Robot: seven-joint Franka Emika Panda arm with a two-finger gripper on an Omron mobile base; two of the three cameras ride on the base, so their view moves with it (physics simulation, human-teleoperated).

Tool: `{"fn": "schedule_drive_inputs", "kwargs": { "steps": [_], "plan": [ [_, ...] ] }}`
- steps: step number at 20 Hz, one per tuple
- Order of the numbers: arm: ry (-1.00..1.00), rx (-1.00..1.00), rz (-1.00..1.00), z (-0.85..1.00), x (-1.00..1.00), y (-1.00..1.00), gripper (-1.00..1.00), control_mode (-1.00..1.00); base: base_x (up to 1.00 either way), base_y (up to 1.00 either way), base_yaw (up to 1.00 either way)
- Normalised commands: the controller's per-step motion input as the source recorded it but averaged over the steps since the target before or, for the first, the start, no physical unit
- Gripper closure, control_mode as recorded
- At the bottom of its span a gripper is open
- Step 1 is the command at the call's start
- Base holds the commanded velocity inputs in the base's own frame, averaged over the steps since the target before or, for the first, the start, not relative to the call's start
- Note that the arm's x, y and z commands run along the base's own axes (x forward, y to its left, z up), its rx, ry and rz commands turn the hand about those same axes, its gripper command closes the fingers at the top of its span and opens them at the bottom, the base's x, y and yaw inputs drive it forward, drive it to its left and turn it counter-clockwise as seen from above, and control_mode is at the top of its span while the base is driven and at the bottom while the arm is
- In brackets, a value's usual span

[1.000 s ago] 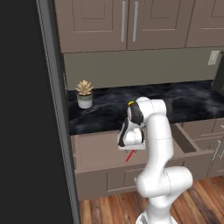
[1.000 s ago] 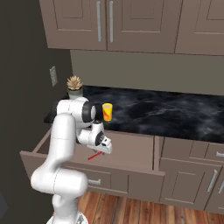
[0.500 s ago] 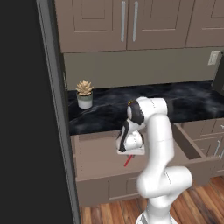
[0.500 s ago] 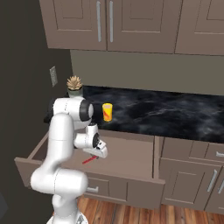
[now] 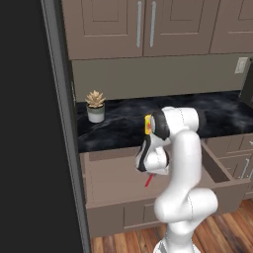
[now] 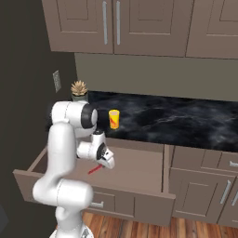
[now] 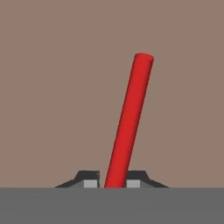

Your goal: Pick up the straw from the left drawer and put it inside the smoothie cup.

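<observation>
A: Gripper [image 7: 111,183] state?

B: Fingers closed against the straw [image 7: 127,122] on both sides, gripping it at one end. The straw's long axis runs away from the fingertips, so it hangs below the hand over the floor of the left drawer [image 6: 139,167].

A: Target location?

B: The smoothie cup [image 6: 114,119] stands on the counter [image 6: 176,118], beyond the far edge of the drawer and above the hand. Judgement: raise the straw clear of the drawer, carry it toward the far side, then lower its free end into the cup mouth.
</observation>
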Motion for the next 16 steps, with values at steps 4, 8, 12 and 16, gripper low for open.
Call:
{"fn": "schedule_drive_inputs", "kwargs": {
  "steps": [4, 8, 12, 16],
  "plan": [
    [-0.28, 0.1, -0.06, 1.0, 0.0, -0.24, 1.0, -1.0, 0.0, 0.0, 0.0],
    [-0.28, 0.02, -0.02, 1.0, 0.0, -0.16, 1.0, -1.0, 0.0, 0.0, 0.0],
    [-0.25, 0.0, 0.0, 1.0, 0.0, -0.21, 1.0, -1.0, 0.0, 0.0, 0.0],
    [-0.23, 0.0, 0.0, 1.0, 0.0, -0.27, 1.0, -1.0, 0.0, 0.0, 0.0]
  ]
}}
